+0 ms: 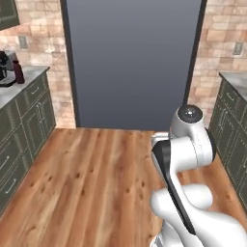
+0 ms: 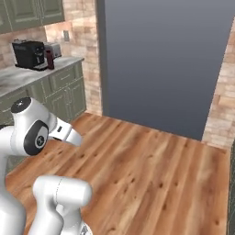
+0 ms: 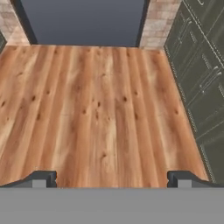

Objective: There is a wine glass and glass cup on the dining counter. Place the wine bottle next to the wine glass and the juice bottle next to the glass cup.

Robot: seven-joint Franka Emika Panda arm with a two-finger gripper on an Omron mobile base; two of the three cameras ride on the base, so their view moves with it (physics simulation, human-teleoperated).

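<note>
The juice bottle [image 1: 18, 71], a tall dark maroon container, stands on the marble worktop at the far left, beside a black coffee machine [image 1: 6, 67]. In the right base view the juice bottle [image 2: 49, 59] sits just right of that coffee machine [image 2: 28, 53]. My gripper [image 3: 113, 179] is open, its two dark fingertips [image 3: 41, 178] far apart with nothing between them. It points down at bare wooden floor, far from the bottle. The wine glass, glass cup, wine bottle and dining counter are out of view.
A tall dark grey panel [image 1: 130, 62] stands straight ahead between brick walls. Green cabinets [image 1: 24, 120] run along the left, and more green cabinets [image 3: 197, 65] along the right. Open wooden floor [image 1: 96, 173] lies between them. A toaster [image 2: 55, 47] sits behind the bottle.
</note>
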